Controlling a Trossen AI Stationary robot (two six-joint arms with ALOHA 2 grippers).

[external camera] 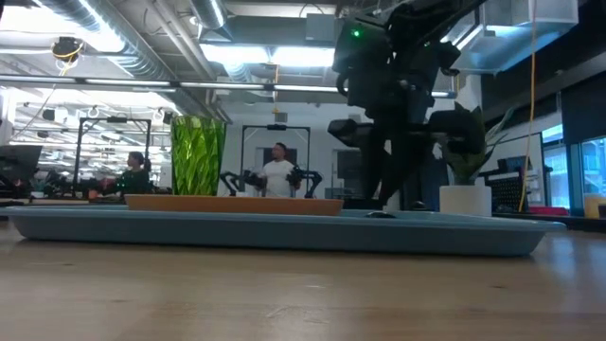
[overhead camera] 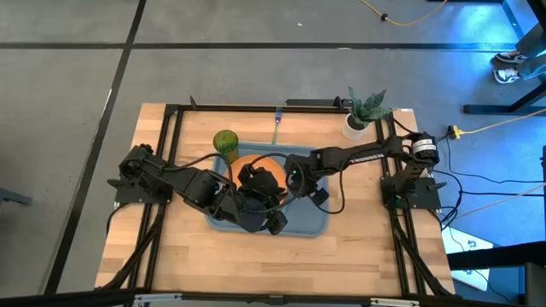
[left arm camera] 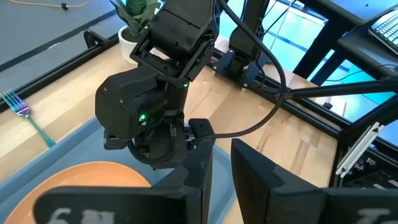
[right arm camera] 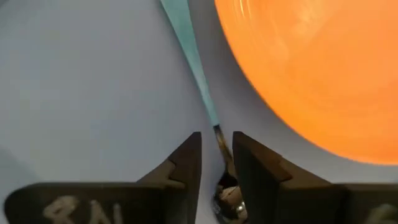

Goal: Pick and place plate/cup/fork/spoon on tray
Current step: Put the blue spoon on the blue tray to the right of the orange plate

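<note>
A: Left side?
B: Left gripper point(overhead camera: 275, 223) high over the tray's point(overhead camera: 316, 228) middle, fingers slightly parted, nothing held. Cup point(overhead camera: 225, 141) upright on the tray's far left corner.
A: Middle, right?
B: Plate point(right arm camera: 311, 68) on the tray, spoon point(right arm camera: 189, 46) just beside it. Right gripper point(right arm camera: 216, 168) straddles the spoon, fingers parted. Fork point(overhead camera: 276, 124) on table behind tray.

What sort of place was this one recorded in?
Most likely a robotics lab or workshop: a wooden table with two arms mounted on it stands on a grey floor, exposed ceiling ducts run overhead, and another arm rig with people stands behind.
</note>
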